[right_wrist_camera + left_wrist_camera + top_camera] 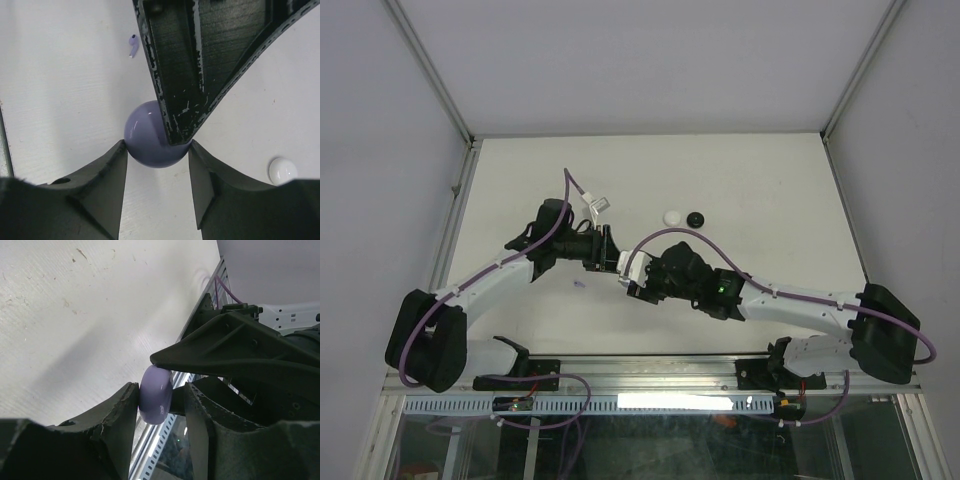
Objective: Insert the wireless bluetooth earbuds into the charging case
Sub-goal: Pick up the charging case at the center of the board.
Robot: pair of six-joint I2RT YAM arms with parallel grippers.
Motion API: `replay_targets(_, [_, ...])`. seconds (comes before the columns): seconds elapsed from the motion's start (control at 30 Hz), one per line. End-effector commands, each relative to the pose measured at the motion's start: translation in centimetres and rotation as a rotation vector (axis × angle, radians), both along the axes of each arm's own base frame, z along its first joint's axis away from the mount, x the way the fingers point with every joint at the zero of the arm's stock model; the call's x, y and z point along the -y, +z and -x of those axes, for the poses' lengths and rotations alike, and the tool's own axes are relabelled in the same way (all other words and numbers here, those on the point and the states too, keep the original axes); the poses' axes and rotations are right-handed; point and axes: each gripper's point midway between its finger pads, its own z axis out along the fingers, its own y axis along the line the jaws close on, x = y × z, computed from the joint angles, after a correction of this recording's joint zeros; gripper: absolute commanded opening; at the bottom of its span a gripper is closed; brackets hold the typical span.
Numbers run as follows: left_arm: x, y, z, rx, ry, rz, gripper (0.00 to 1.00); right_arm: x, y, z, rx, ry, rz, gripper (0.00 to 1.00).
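The lavender earbud [133, 45] lies bare on the white worktop [750, 180], outside both sets of jaws. In the right wrist view it sits well beyond the fingertips, up and to the left. In the top view it is a faint speck [578, 286] just below the left arm [490, 275], near where the two arms meet.

The right jaws stand about half open, holding the lavender case [150, 145] by its rim, one finger [107, 175] against each side. The left jaws straddle the same case [156, 395], which is seen edge-on between them. One finger [122, 410] touches its flat face. On the other side a dark part of the right arm's fingers fills the gap, so I cannot tell whether the left jaws have closed on the case.

From above, the case is hidden under the two wrists. In the right wrist view a left finger [190, 75] crosses in front of it and covers its upper right part. The case looks like a smooth dome, and neither a seam nor its inside can be made out.

A white case [673, 217] and a black case [696, 219] sit side by side farther back on the worktop. The white one also shows at the lower right of the right wrist view [282, 170]. Both look closed, and what they hold cannot be seen.
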Motion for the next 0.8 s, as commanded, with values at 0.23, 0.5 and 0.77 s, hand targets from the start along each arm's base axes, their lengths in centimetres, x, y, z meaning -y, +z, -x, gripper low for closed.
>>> replay_targets(0.23, [1.0, 1.4, 0.5, 0.011, -0.064, 0.068, 0.39, -1.4, 4.6, -0.6, 0.098, 0.022, -0.15, 0.37])
replay_targets(0.5, [1.0, 3.7, -0.7, 0.148, -0.041, 0.075, 0.08, -1.0, 4.8, -1.1, 0.093, -0.015, -0.155, 0.49])
replay_targets(0.77, [0.0, 7.5, -3.0, 0.442, 0.059, 0.056, 0.04, 0.2, 6.5, -1.2, -0.043, -0.004, -0.285, 0.71])
